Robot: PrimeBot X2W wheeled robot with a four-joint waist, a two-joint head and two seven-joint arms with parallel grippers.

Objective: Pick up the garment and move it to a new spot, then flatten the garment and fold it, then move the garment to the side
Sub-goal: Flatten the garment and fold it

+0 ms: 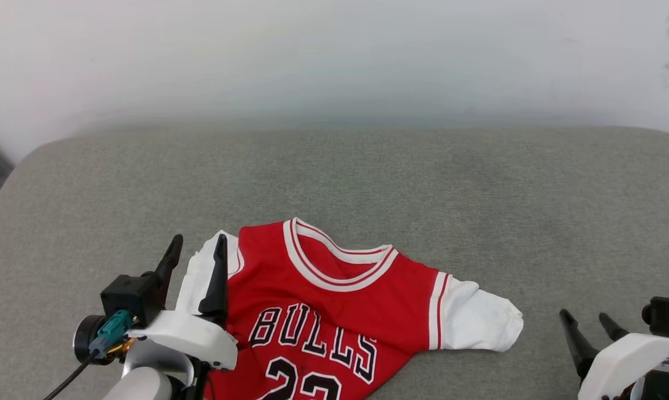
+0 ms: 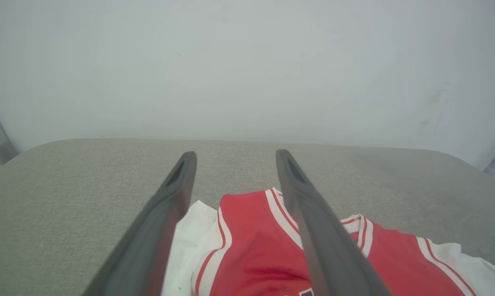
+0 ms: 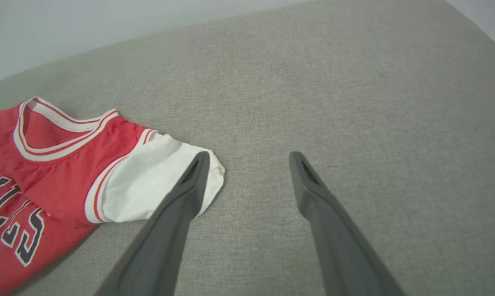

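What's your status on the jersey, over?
Left gripper jaws open by jersey sleeve. Right gripper jaws open, clear of it. Jersey front up, unfolded, on grey cushion. No obstruction.

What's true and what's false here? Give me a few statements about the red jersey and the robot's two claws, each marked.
1. The red Bulls jersey lies lettering-side up on the grey upholstered surface. True.
2. The left gripper is clamped on the jersey. False: its fingers stand open above the jersey's shoulder, gripping nothing.
3. The right gripper is open and holds nothing. True.
4. The jersey's sleeves are black. False: they are white, with red-and-white striped trim.
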